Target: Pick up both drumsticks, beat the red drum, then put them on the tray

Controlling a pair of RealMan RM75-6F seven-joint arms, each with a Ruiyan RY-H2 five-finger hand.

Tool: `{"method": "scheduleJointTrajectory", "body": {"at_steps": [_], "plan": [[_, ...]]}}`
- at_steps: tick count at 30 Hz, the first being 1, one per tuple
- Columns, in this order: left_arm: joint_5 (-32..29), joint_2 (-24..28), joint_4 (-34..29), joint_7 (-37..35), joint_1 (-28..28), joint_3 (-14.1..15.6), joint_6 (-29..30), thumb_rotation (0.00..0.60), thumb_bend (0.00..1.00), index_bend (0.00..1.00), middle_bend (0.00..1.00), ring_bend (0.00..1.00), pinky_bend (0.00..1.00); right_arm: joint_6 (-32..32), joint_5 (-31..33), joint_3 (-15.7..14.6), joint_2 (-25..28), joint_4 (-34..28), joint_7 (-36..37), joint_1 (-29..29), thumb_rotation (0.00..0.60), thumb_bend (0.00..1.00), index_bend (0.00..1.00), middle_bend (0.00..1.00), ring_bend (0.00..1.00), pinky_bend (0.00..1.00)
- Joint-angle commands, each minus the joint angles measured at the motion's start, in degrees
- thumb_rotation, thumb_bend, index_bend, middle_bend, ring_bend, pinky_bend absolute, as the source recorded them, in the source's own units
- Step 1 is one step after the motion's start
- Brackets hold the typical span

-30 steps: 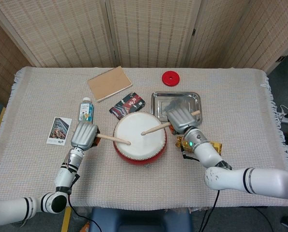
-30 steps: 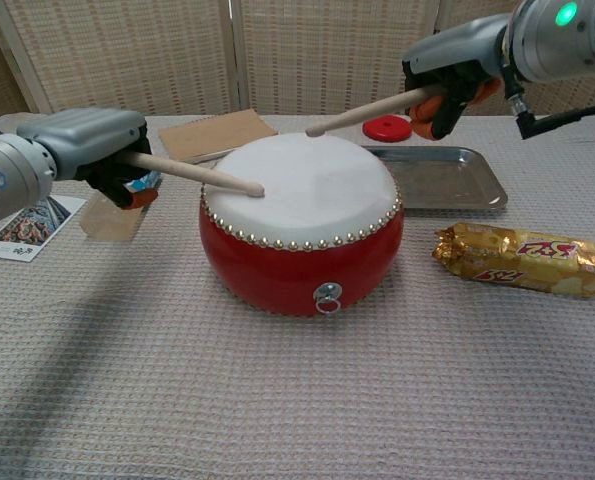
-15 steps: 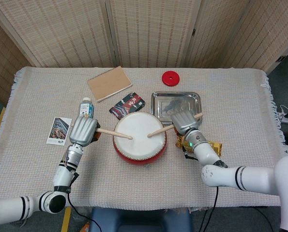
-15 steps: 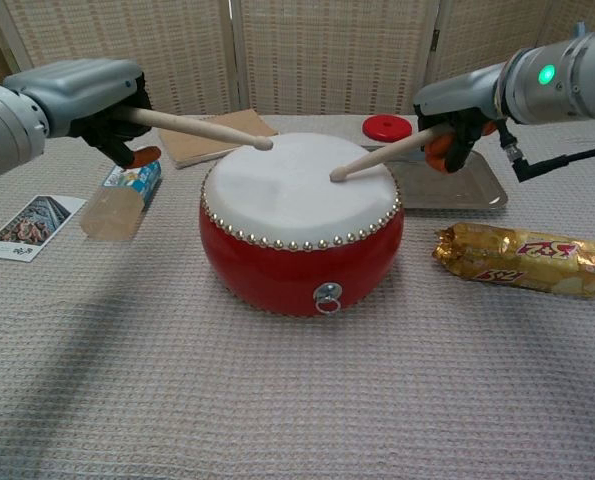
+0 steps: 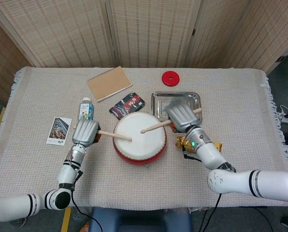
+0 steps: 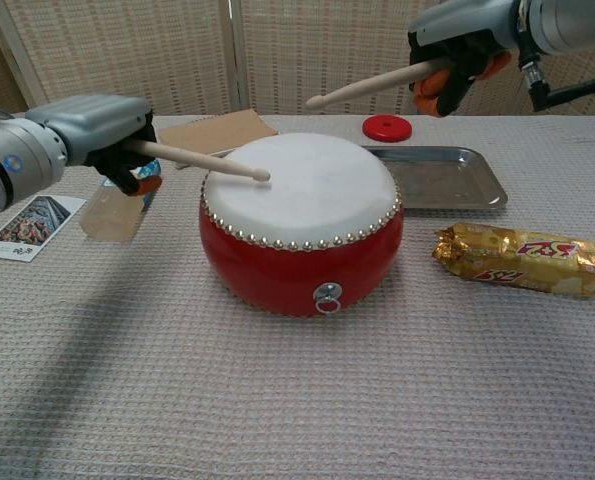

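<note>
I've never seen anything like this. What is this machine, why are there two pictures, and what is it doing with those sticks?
It is a robot with two white arms, each ending in a grey hand with fingers. Both pictures show the same moment: one camera looks down from the robot's head, the other looks forward from its chest.

The left hand holds a drumstick whose tip is down at the white skin of the red drum. The right hand holds the other drumstick raised above the drum.

Also on the cloth-covered table: a metal tray, a red disc, a notebook, a bottle lying down, a photo card, a dark packet and a gold snack bar.
</note>
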Motion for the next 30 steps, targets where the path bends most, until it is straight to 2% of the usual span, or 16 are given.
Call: {"method": "scheduleJointTrajectory", "body": {"at_steps": [1,5,8,10,16,20,24,30], "plan": [[1.68,2.38,-2.78,-1.56,0.68,-1.40,1.96,0.600,0.43,1.00,1.00,1.00,1.00,-1.44,2.47,-2.25,-3.78,4.03,-2.35,0.69,0.600,0.75,1.00,1.00,1.00,1.00],[2.03,3.58,-4.13,-1.77,0.77,-1.71,2.29,0.600,0.43,1.00,1.00,1.00,1.00,-2.56,6.13,-5.07,-9.81,10.58,-5.73,1.81,0.600,0.75,1.00,1.00,1.00,1.00],[1.22,2.55,-3.21,-1.38,0.48,-1.04,1.45,0.600,0.43,1.00,1.00,1.00,1.00,-2.45,7.28,-5.16,-11.73,12.61,-6.62,2.31,0.600,0.75,1.00,1.00,1.00,1.00],[0.37,1.46,-2.20,-1.23,0.26,-0.47,0.52,0.600,0.43,1.00,1.00,1.00,1.00,-2.03,6.56,-4.25,-11.05,11.66,-5.96,2.25,0.600,0.75,1.00,1.00,1.00,1.00],[-1.72,-2.53,3.39,0.81,-0.76,1.76,-2.01,0.600,0.43,1.00,1.00,1.00,1.00,0.57,0.65,-0.49,-3.22,2.62,-1.38,0.14,0.600,0.75,1.00,1.00,1.00,1.00],[-1.03,-2.07,3.36,0.00,-0.57,0.80,-0.64,0.600,0.43,1.00,1.00,1.00,1.00,0.67,-1.15,0.09,-0.81,0.20,0.12,-0.95,0.600,0.75,1.00,1.00,1.00,1.00],[0.77,0.43,0.43,-1.81,0.17,-0.73,1.43,0.600,0.43,1.00,1.00,1.00,1.00,-1.05,0.10,-1.50,-3.14,3.53,-1.09,-0.63,0.600,0.75,1.00,1.00,1.00,1.00],[1.73,2.90,-2.56,-2.82,0.73,-1.65,2.39,0.600,0.43,1.00,1.00,1.00,1.00,-3.09,5.06,-4.69,-10.41,12.32,-4.84,0.85,0.600,0.75,1.00,1.00,1.00,1.00]]}}
